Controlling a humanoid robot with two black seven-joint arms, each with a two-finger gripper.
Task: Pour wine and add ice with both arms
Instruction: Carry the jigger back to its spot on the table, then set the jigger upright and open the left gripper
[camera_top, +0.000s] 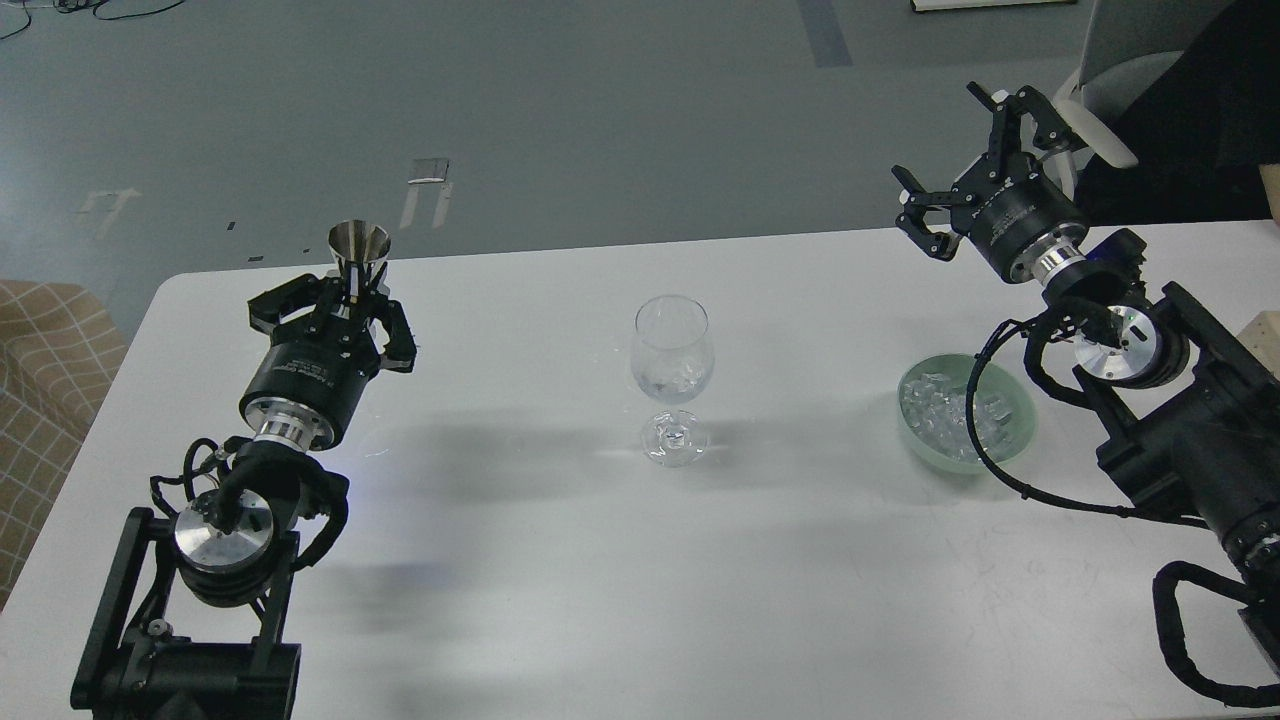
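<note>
A clear stemmed glass (672, 378) stands upright at the table's middle with a few ice cubes (675, 381) in its bowl; any wine in it is too faint to tell. More ice (950, 412) lies heaped in a pale green bowl (1018, 410) at the right. My left gripper (345, 305) is closed around a small steel jigger cup (359, 254), held upright at the far left of the table. My right gripper (975, 160) is open and empty, raised above the table's far right edge, beyond the bowl.
The white table (560, 560) spans the view, with grey floor beyond its far edge. A checked tan seat (45, 390) sits at the left edge. A white chair (1110, 100) stands behind my right arm. My right arm's cable (975, 440) loops over the bowl.
</note>
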